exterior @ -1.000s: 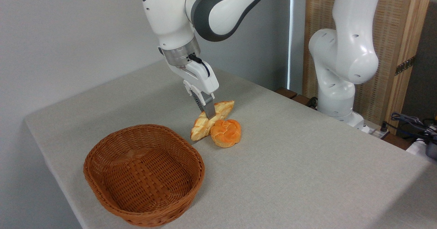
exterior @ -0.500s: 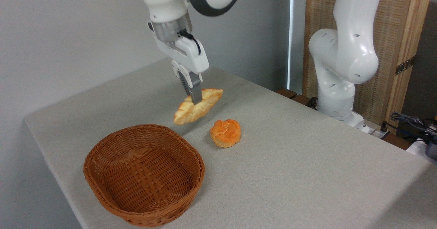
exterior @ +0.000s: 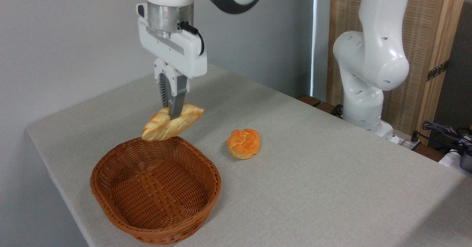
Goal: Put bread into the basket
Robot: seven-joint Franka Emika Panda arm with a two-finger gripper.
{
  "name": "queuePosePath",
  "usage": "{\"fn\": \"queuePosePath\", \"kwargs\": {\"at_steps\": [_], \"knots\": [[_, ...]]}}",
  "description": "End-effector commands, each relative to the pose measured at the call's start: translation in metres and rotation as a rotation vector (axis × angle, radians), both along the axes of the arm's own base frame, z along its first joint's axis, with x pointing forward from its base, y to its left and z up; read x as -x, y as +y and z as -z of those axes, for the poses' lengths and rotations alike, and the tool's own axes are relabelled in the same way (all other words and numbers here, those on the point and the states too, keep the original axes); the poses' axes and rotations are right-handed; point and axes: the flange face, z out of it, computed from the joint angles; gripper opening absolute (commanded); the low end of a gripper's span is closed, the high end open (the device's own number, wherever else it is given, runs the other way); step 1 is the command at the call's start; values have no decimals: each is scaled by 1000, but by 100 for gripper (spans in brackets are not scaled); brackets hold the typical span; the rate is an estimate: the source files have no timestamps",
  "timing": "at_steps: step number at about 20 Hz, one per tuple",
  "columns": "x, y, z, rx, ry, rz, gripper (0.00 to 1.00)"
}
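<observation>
My gripper [exterior: 173, 113] is shut on the bread [exterior: 162, 126], a pale golden braided loaf held in the air by its middle. The loaf hangs slightly tilted, its left end lower, just above the far rim of the basket [exterior: 110, 199]. The brown woven wicker basket sits near the table's front left corner and holds nothing.
A round orange knotted bun [exterior: 243, 143] lies on the grey table [exterior: 324, 173] to the right of the basket. The arm's white base [exterior: 365, 99] stands at the back right. Cables [exterior: 446, 132] lie at the far right edge.
The gripper lifted the bread off the table beside the bun and carried it left toward the basket. The bun has stayed in place.
</observation>
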Motion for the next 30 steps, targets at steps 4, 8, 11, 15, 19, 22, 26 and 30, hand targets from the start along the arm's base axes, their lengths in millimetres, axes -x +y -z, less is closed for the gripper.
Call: {"fn": "queuePosePath", "kwargs": {"at_steps": [4, 8, 11, 15, 19, 22, 26, 30], "knots": [[-46, 15, 30, 30, -127, -57, 76], [-54, 9, 50, 15, -105, -54, 100], [-54, 3, 58, 10, -90, -45, 100], [-54, 2, 58, 11, -90, -45, 100], [-52, 4, 51, 16, -101, -52, 100], [-47, 9, 32, 28, -125, -60, 100], [-28, 21, 8, 26, -75, -59, 100], [-16, 26, -15, -11, 23, -39, 100]]}}
